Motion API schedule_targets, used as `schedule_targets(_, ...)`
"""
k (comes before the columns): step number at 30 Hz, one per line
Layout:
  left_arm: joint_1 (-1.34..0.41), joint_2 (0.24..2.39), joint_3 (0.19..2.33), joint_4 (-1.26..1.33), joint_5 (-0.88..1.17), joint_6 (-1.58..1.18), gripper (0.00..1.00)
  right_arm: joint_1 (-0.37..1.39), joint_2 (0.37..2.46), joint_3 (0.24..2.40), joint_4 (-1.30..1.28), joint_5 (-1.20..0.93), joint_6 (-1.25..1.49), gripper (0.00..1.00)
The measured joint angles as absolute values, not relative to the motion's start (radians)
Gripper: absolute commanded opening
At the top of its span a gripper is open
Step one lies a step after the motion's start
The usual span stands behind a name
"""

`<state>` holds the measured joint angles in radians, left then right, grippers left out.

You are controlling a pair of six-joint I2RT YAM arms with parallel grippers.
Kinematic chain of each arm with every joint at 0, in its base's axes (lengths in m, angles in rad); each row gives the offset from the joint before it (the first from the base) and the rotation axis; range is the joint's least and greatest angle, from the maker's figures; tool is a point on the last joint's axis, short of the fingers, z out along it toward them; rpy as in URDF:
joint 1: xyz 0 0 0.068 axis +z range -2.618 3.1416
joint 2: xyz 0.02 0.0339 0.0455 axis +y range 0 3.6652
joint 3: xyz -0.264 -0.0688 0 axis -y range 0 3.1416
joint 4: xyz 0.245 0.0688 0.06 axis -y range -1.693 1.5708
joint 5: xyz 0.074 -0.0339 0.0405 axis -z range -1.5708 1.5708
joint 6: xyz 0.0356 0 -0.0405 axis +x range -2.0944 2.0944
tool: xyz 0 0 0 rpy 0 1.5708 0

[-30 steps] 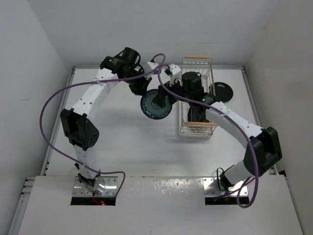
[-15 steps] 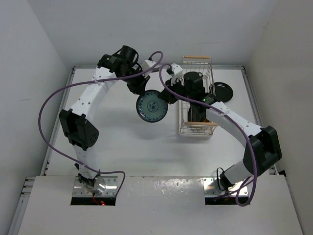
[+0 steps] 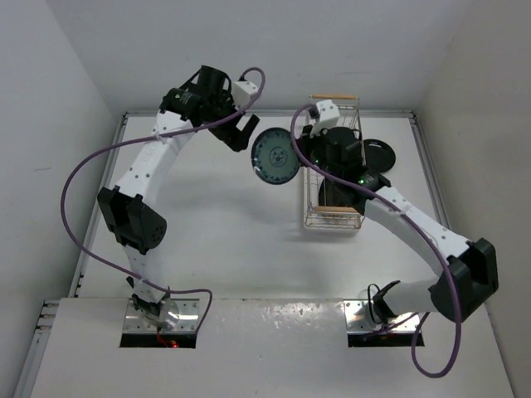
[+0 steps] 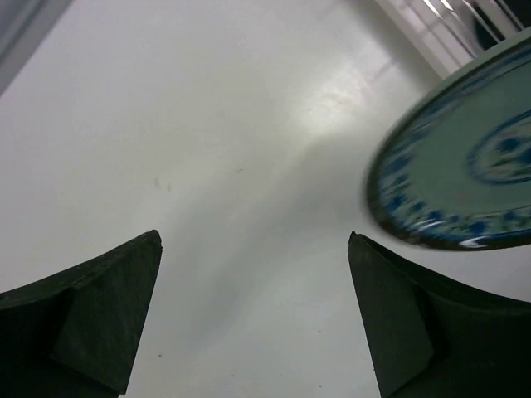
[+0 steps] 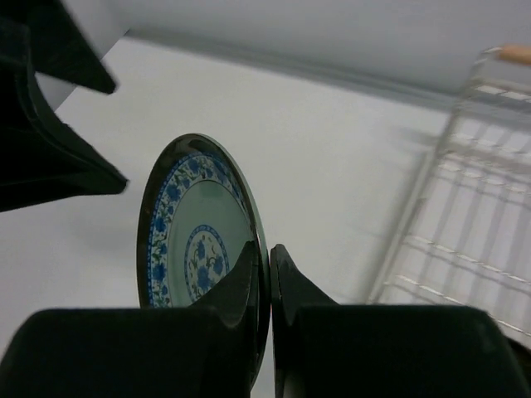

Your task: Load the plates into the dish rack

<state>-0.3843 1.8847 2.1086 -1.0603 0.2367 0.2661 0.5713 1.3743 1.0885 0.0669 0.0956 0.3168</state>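
Observation:
The teal-green patterned plate [image 3: 276,156] hangs on edge above the table, just left of the white wire dish rack [image 3: 334,98]. My right gripper [image 3: 297,152] is shut on its rim; in the right wrist view the plate [image 5: 195,240] stands upright, pinched between the fingertips of the right gripper [image 5: 265,249]. My left gripper [image 3: 241,133] is open and empty, a little left of the plate. In its own view the left gripper [image 4: 253,236] sees only table between its fingers, with the plate [image 4: 473,174] at the upper right. A glossy black plate [image 3: 378,154] lies right of the rack.
A dark plate [image 3: 335,193] stands inside the rack near its front end, partly under the right arm. The rack's wire side [image 5: 465,240] runs along the right of the right wrist view. White walls close the table at the back and both sides.
The left gripper opened, let go of the teal plate and drew back up-left. The right gripper shut on the plate's rim and carried it up and right toward the rack.

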Motion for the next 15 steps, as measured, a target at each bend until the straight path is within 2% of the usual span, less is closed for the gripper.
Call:
schedule_targets(5,-0.297,1.883,2.123,-1.016,0.114,0.208,0.99,0.587,1.281,1.089,0.067,0.397,0.252,0.0)
schedule_targets(11,-0.22,1.876,2.074,-0.979,-0.028,0.147,0.99,0.639,1.272,1.064,0.077,0.838,0.107,0.0)
schedule_targets(15,-0.221,1.875,2.031,-0.969,-0.135,0.105,0.99,0.691,1.272,0.971,0.07,1.008,0.102,0.0)
